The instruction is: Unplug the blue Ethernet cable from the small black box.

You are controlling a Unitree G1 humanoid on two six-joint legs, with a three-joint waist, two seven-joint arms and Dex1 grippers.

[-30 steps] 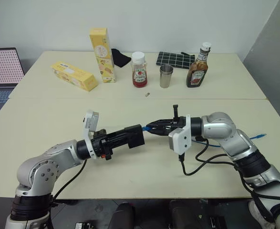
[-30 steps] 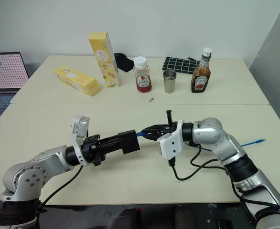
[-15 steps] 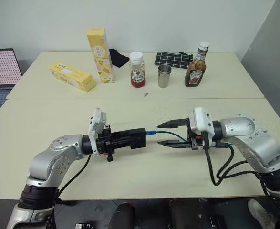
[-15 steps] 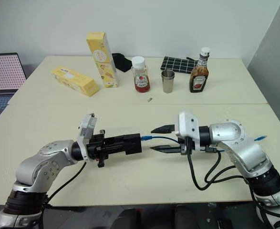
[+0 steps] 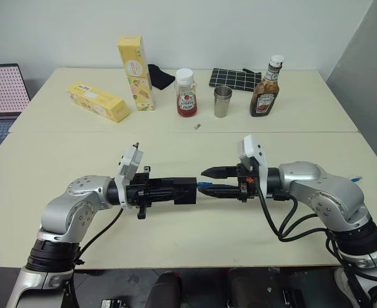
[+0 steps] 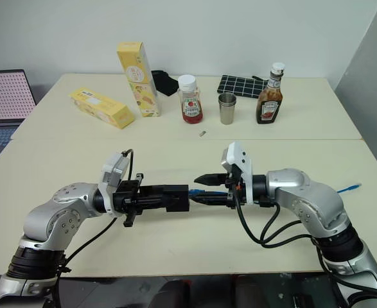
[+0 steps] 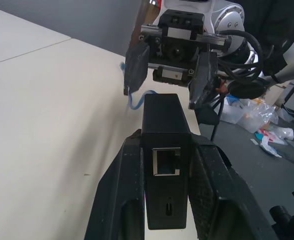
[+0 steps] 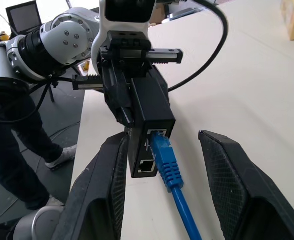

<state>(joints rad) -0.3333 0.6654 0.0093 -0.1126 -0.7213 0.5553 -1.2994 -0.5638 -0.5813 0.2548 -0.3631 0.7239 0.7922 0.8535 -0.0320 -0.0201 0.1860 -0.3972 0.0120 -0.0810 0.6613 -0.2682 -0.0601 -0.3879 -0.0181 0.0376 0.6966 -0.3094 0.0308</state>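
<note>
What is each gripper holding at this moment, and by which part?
The left gripper clamps the small black box by its two long sides. The right gripper is open, its fingers either side of the blue cable plug, holding nothing.

Evenly and brightly lit from overhead, with soft, faint shadows under the arms on the pale table (image 5: 60, 167). No harsh glare; mild sheen on the silver arm shells and the metal cup (image 5: 222, 102). Head views sharp throughout, without marked edge distortion. Wrist views sharp on the box (image 7: 165, 150) and cable (image 8: 169, 175), softer toward the background, with nearest fingers (image 8: 234, 190) slightly blurred.
</note>
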